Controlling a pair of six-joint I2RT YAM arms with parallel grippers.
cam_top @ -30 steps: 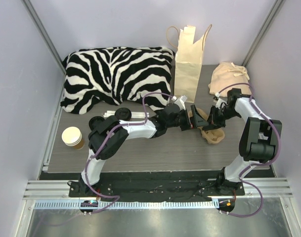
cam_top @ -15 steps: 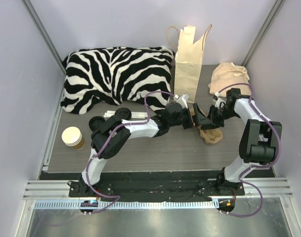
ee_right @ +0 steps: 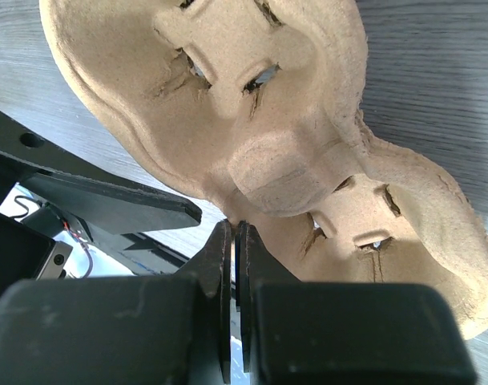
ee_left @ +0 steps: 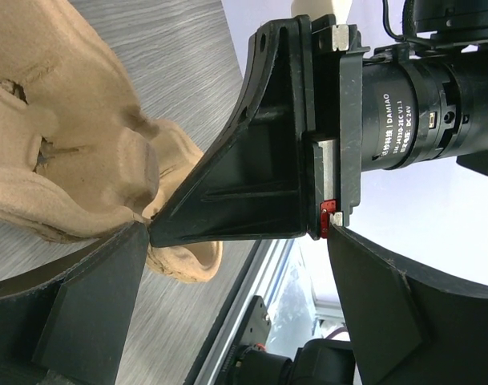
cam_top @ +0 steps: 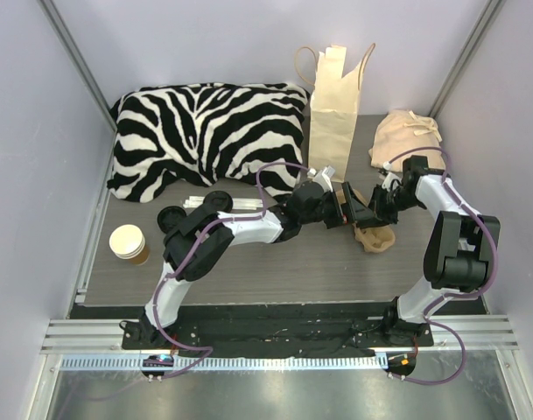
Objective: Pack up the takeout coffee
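Note:
The small kraft-paper takeout cup is visible only in the top view. A tan moulded-pulp cup carrier lies right of centre; it fills the right wrist view and shows in the left wrist view. My right gripper is shut on the carrier's thin edge. My left gripper is wide open beside it, holding nothing. One finger of the right gripper reaches between the left jaws.
The takeout cup with a white top stands at the far left. Black lids and white sticks lie before a zebra pillow. A paper bag stands at the back, with a beige cloth pouch to its right.
Over the last second my left gripper has moved right and slightly back, closer to the right gripper and the carrier. Little has changed in the last half second.

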